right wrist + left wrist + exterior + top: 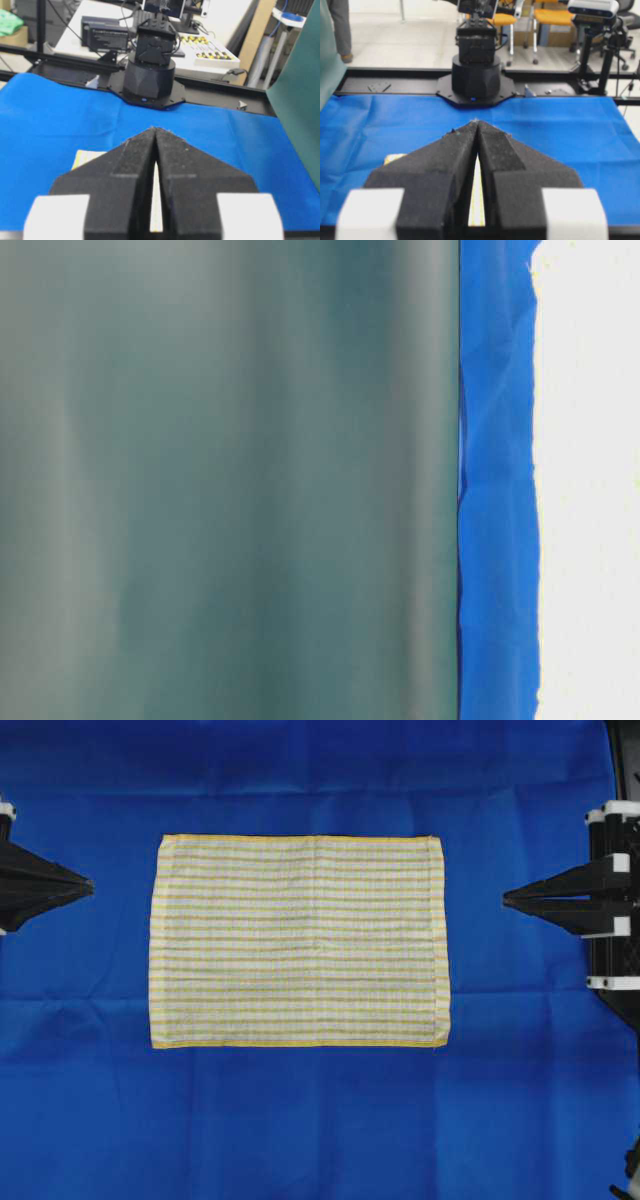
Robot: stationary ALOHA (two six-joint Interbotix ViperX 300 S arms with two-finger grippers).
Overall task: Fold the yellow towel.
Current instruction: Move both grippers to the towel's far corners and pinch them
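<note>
The yellow towel (298, 941) lies flat and spread out in the middle of the blue cloth, a rectangle with yellow stripes and hems. My left gripper (88, 885) hovers at the left edge of the overhead view, shut and empty, well clear of the towel's left hem. My right gripper (506, 899) sits at the right, shut with nothing in it, a short gap from the right hem. In the left wrist view the shut gripper (476, 123) hides most of the towel (392, 159). In the right wrist view a towel corner (87, 158) shows beside the shut gripper (155, 130).
A large blue cloth (320, 1120) covers the table under the towel. The opposite arm's base (475, 75) stands at the far table edge in the left wrist view, and likewise (150, 75) in the right wrist view. The table-level view is mostly blocked by a green panel (230, 480).
</note>
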